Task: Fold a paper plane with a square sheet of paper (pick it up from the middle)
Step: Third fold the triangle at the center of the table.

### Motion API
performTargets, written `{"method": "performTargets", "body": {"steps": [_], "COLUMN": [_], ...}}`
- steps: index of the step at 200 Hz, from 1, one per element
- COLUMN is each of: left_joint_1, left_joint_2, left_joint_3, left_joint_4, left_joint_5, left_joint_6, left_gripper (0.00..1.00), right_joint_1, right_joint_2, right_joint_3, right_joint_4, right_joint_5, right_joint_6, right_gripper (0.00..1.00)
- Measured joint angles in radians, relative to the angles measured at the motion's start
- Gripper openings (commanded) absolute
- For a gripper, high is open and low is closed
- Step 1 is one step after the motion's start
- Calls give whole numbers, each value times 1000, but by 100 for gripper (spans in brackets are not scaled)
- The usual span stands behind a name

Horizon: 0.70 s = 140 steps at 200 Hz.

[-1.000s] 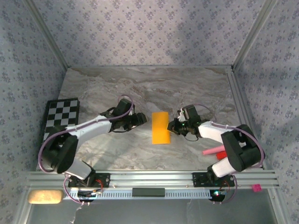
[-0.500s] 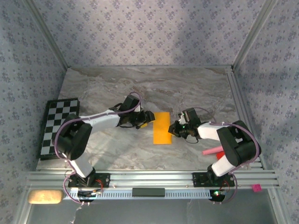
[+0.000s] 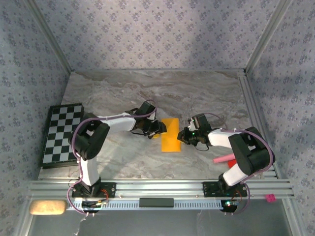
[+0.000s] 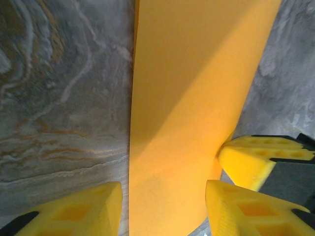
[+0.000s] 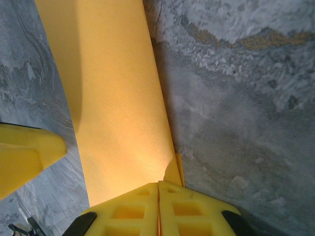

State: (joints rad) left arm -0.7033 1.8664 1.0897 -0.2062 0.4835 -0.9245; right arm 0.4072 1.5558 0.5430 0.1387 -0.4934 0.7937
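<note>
Marble table [image 3: 123, 93] holds the square sheet of paper [image 3: 170, 134], folded to a strip, in the middle. My left pincer [image 3: 159, 129] has just come to its left edge, spread but closing. My right pincer [image 3: 184, 136] pinches the right edge. Next fold looks ready.
</note>
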Motion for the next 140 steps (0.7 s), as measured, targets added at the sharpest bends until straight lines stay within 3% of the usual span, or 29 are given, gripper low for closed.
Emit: {"method": "performTargets", "body": {"steps": [140], "left_joint_1": [-13], "left_joint_2": [23], "left_joint_3": [17], "left_joint_4": [-26], "left_joint_5": [15], "left_joint_6": [7], "left_gripper": [43], "right_joint_1": [0], "right_joint_2": [1], "right_joint_3": [0], "right_joint_4": [0], "right_joint_5": [0], "right_joint_6": [1], "right_gripper": [9]}}
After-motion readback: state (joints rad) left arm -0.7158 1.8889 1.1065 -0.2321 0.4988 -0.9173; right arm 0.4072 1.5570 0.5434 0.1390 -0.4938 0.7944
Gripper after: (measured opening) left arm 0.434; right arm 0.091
